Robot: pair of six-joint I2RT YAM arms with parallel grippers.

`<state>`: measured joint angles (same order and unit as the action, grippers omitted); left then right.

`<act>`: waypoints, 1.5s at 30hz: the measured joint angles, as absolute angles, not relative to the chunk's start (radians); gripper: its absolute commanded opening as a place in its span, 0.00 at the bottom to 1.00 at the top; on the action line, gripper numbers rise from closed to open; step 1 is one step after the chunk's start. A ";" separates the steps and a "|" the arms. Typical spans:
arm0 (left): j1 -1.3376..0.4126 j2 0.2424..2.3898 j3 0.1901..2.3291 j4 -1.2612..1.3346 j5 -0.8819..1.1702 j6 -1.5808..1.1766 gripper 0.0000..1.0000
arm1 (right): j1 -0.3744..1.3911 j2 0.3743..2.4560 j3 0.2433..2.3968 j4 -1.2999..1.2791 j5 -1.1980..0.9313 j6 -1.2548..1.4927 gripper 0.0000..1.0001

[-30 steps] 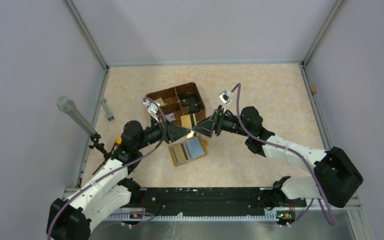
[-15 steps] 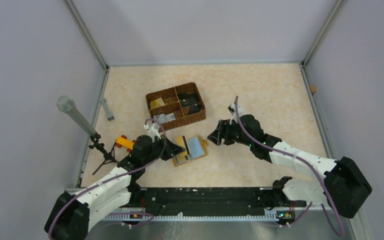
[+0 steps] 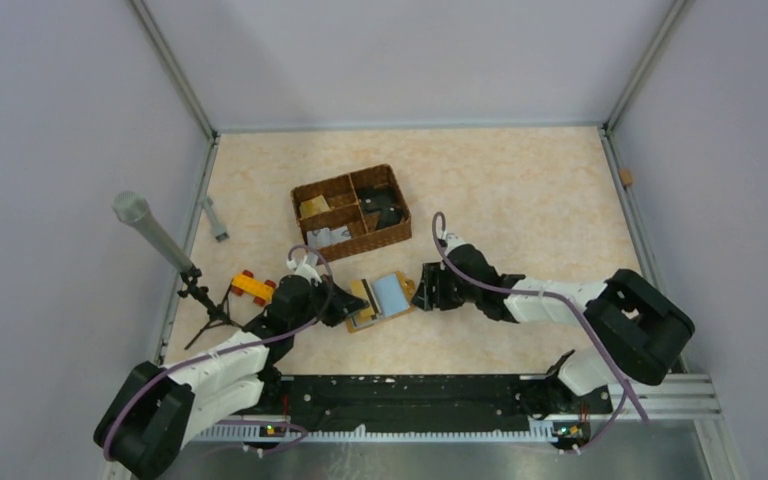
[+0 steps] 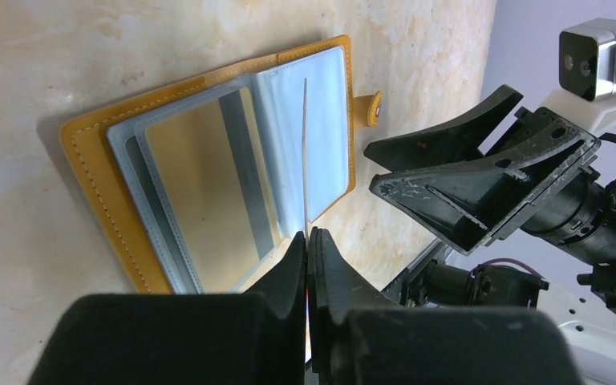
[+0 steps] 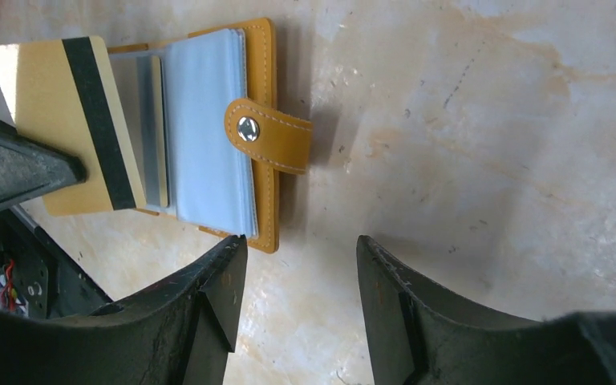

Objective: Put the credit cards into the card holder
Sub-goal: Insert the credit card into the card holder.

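Observation:
The card holder (image 3: 388, 311) lies open on the table, orange with clear sleeves and a studded strap (image 5: 249, 128). My left gripper (image 3: 353, 303) is shut on a pale yellowish credit card with a black stripe (image 5: 40, 120), held edge-on (image 4: 305, 144) over the holder's (image 4: 88, 160) sleeves. A gold card with a grey stripe (image 4: 200, 192) sits in a left sleeve. My right gripper (image 3: 423, 289) is open and empty, low at the holder's right edge (image 5: 269, 56), its jaws (image 5: 301, 249) straddling bare table beside the strap.
A brown woven basket (image 3: 398, 234) stands behind the holder with more cards (image 3: 386, 210) in its compartments. An orange-and-red toy block (image 3: 251, 287) lies left of my left arm. A microphone stand (image 3: 160, 245) and a grey bar (image 3: 215, 220) are at the left wall.
Both grippers have come down and nearer from beside the basket. The left has brought the card to the open holder; the right has dropped to the holder's right edge.

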<state>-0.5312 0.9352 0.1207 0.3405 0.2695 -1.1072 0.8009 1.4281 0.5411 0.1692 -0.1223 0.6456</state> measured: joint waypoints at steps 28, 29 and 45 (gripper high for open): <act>-0.532 1.048 0.102 0.403 0.242 -1.155 0.00 | 0.805 1.627 0.599 0.353 -0.208 0.771 0.16; -0.532 1.050 0.102 0.405 0.242 -1.155 0.00 | 0.805 1.631 0.599 0.353 -0.208 0.777 0.14; -0.532 1.071 0.086 0.456 0.241 -1.158 0.00 | 0.805 1.679 0.651 0.327 -0.202 0.805 0.03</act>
<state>-0.5320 1.0706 0.0864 0.4557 0.2413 -1.1580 0.8051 1.6791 0.6510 0.3275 -0.2024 0.8055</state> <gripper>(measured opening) 0.009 0.065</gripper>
